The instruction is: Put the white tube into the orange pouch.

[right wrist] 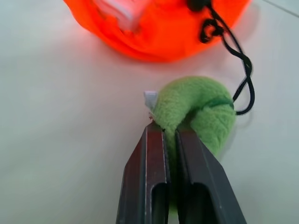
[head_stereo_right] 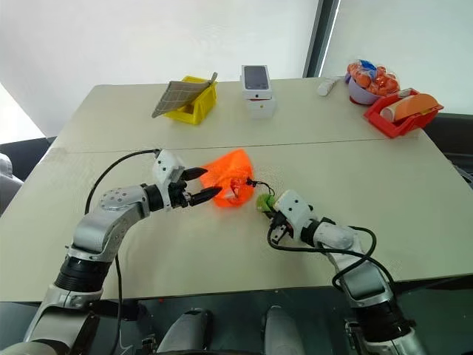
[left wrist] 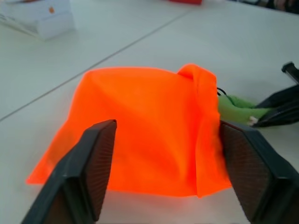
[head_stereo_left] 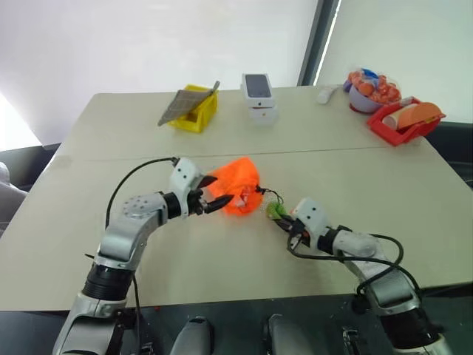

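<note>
Soft neon-orange fabric drawstring pouch [left wrist: 149, 130] sits right between my left gripper's [head_stereo_left: 213, 200] spread fingers, nothing pinched. My right gripper [right wrist: 170, 140] has its fingers together on the fuzzy green ring [right wrist: 196, 112] at the end of the black cord [right wrist: 233, 51]. Limp cloth, I reckon: light, floppy, collapsing unless I pinch its rim. Something white [right wrist: 117, 11] peeks from the pouch's mouth just beyond the right gripper; I can't tell whether that's the small white plastic tube.
</note>
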